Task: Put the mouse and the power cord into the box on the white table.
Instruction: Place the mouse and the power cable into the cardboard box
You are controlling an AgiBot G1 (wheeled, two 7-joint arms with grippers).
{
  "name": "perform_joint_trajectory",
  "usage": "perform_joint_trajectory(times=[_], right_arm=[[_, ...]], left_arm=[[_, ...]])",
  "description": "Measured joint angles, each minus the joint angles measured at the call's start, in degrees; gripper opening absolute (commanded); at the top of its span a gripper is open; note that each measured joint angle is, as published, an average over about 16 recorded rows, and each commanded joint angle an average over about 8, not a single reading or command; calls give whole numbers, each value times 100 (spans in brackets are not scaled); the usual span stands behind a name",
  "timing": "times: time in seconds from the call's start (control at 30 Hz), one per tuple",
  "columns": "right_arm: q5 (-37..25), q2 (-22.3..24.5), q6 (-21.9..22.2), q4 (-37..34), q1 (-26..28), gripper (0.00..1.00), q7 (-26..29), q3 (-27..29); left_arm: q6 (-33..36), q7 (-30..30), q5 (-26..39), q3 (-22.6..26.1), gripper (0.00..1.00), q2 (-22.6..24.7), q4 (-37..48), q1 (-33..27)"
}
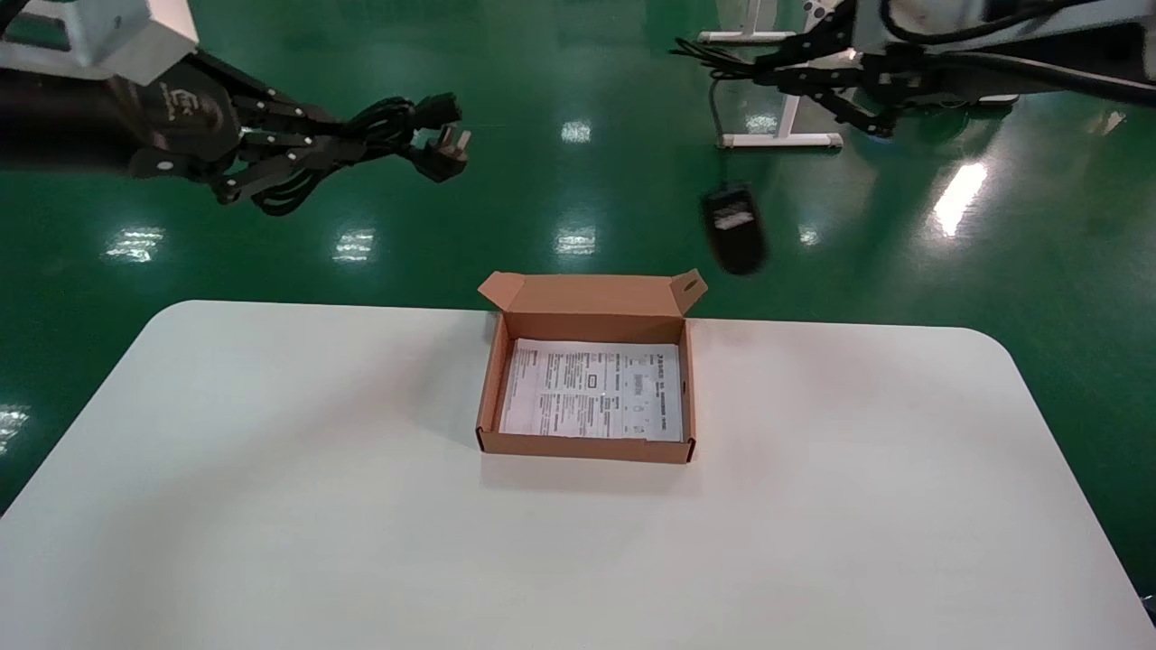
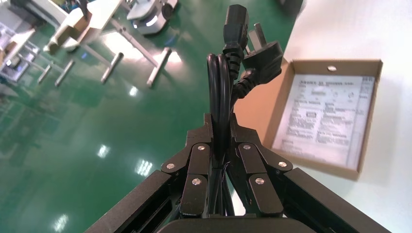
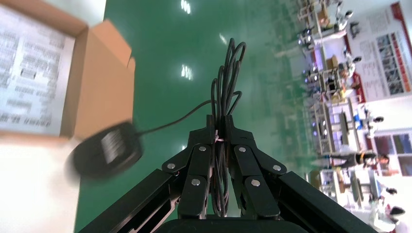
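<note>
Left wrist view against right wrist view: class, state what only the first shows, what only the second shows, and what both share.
Only the left wrist view shows the left gripper shut on the power cord, its plug beside the box. Only the right wrist view shows the right gripper shut on the mouse's bundled cable, the mouse hanging below it. Both show the box with its printed sheet, still holding neither item, and the white table.
</note>
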Motion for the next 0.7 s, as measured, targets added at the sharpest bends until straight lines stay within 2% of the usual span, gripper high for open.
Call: perform_joint_trajectory(times=[0.4,0.7], right_arm=[[125,-525,123,27,-308,0,79,-21],[74,-834,129,-58,-723,0,-174,-153]], left_arm=[[-47,356,101,51,0,433,707,-295],[-39,684,156,86,0,626,1288,-383]])
